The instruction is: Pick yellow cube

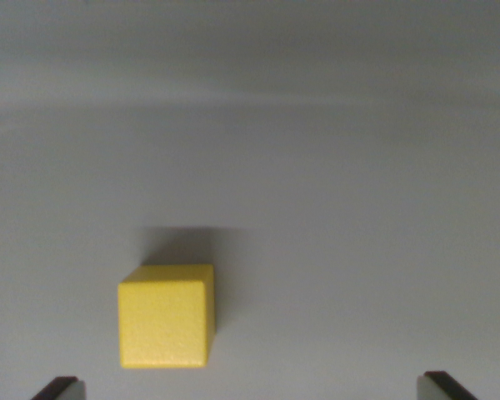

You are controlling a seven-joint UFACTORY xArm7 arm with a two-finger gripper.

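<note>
At the wrist view's left we see one dark fingertip (60,388) poking up from the bottom edge, and just to its right, a little higher in the picture, sits the yellow cube (165,317) on the plain grey tabletop (358,208). The cube lies between the two fingers but well toward the left one, with a wide bare stretch before the other fingertip (446,385) at the wrist view's right. The fingers stand spread wide and released, holding nothing. To grasp cleanly, we judge the arm should shift toward the wrist view's left until the cube is centred, then descend and close squarely on opposite side faces. The cube looks matte, sharp-edged and evenly yellow, turned very slightly, showing a sliver of its right face and casting a soft shadow behind it.
</note>
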